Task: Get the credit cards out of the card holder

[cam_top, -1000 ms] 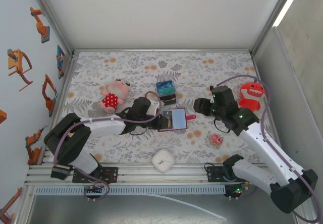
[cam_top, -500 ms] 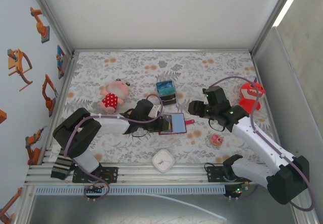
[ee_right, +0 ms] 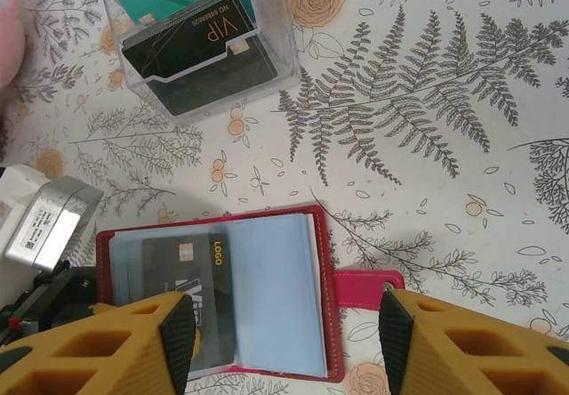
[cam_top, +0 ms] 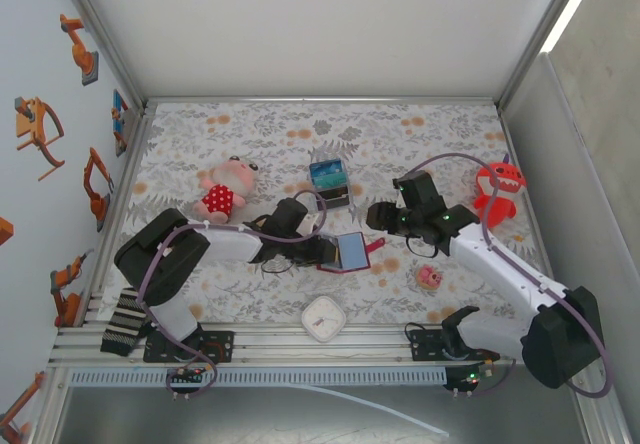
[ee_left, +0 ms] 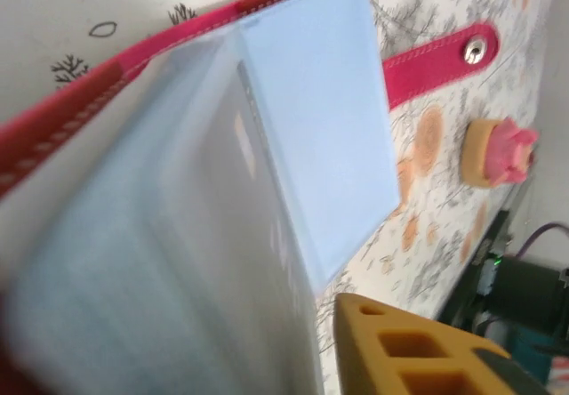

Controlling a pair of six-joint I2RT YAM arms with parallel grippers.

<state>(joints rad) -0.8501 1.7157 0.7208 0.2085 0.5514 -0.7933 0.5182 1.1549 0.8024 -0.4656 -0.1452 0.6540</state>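
Card holder (cam_top: 347,252) lies open mid-table toward the near side, well apart from every edge of the table (cam_top: 440,134). Left gripper (cam_top: 318,251) is opening at its left edge. Right gripper (cam_top: 376,216) hovers over its far-right, jaws wide. Bare cloth lies right of the snap tab (ee_right: 369,281). Clear box (ee_right: 200,39) sits on the far side, white clock (cam_top: 324,318) on the near side. The right wrist view shows a black credit card (ee_right: 197,302) in the left pocket. The left wrist view shows blurred pockets and a pink toy (ee_left: 502,150).

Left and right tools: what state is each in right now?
Left tool: partly open and opening, at the card holder.
Right tool: open, holding nothing, above the card holder.
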